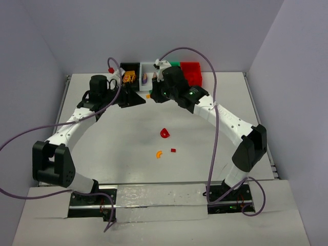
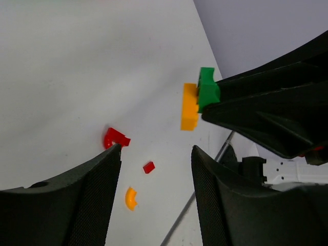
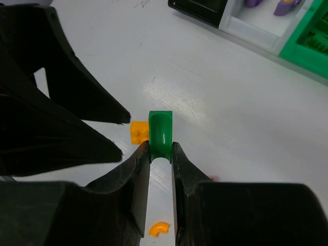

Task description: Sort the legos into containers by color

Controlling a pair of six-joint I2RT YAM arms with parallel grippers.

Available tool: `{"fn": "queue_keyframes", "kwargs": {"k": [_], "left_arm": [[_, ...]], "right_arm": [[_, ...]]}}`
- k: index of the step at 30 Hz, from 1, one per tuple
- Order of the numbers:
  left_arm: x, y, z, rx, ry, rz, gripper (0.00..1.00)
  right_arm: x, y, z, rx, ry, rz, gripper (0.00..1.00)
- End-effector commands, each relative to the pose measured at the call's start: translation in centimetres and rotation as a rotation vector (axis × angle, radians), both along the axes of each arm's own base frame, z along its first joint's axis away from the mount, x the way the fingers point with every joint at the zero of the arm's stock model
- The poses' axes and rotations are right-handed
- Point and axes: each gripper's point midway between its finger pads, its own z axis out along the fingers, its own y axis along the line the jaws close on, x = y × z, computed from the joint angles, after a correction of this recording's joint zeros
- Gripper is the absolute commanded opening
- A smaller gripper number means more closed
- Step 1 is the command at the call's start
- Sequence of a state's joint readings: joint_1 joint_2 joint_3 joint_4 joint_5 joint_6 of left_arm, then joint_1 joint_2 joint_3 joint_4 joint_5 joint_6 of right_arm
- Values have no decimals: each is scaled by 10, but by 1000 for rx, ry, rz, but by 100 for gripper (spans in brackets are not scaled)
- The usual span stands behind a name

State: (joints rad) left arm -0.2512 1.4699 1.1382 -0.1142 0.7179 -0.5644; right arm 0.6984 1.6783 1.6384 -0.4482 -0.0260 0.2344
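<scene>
Two joined legos (image 2: 197, 102) (green arch (image 3: 160, 134), orange brick (image 3: 138, 131)) sit in the right jaws.

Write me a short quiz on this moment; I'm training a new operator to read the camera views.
1. True or false: the right gripper is shut on a green piece that has an orange-yellow brick stuck to its side.
2. Which legos lie loose on the table between the arms?
A) a red curved piece, a small red brick and an orange curved piece
B) three green bricks
C) two purple bricks
3. Fill in: the purple pieces lie in the ___ bin.

Key: 1 true; 2 A; 3 the white bin.
</scene>
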Motion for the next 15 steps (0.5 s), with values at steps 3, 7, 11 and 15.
{"fn": "queue_keyframes", "kwargs": {"k": [3,7,11,15], "left_arm": [[-10,-22,22,-41,-75,-105,61],[-9,-24,25,-45,-80,-106,58],[-7,-25,26,-51,-80,-103,55],[-5,-24,24,-46,-78,-99,51]], "right_arm": [[-3,6,25,-7,-108,-5,0],[-8,9,22,-17,-111,11,0],[-14,13,18,-31,-108,36,0],[-19,15,17,-37,-112,54,0]]}}
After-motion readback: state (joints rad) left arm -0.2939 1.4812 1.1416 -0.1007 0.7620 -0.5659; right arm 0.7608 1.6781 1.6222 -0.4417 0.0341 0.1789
